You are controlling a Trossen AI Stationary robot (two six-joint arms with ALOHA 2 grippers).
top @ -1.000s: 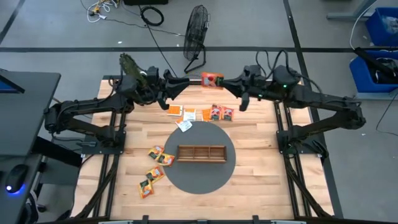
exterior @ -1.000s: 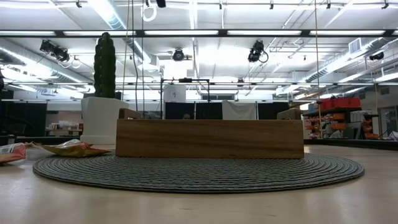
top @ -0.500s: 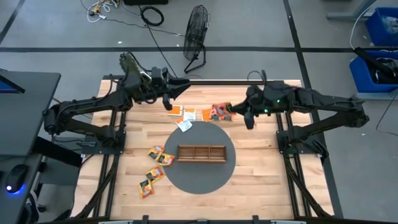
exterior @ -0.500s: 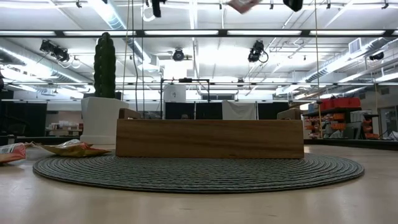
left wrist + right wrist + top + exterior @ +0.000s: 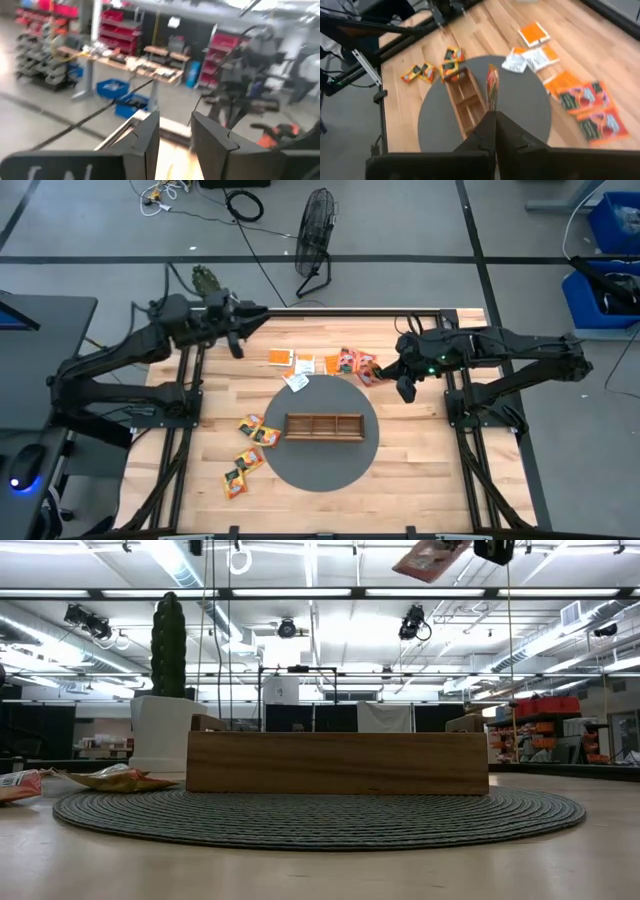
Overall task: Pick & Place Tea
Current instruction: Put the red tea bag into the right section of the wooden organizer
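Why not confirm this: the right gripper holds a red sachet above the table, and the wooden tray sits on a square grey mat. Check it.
One thing is wrong: the mat is round, not square, as the high view shows. The rest stands: the right gripper is shut on a red sachet above the table, and the tray sits on that mat.

A long brown wooden compartment tray [image 5: 323,426] is sitting on a round grey mat [image 5: 320,432] on the pale wooden counter [image 5: 420,470]. Small orange and white tea sachets [image 5: 300,364] are lying beyond the mat, more [image 5: 248,450] beside it.
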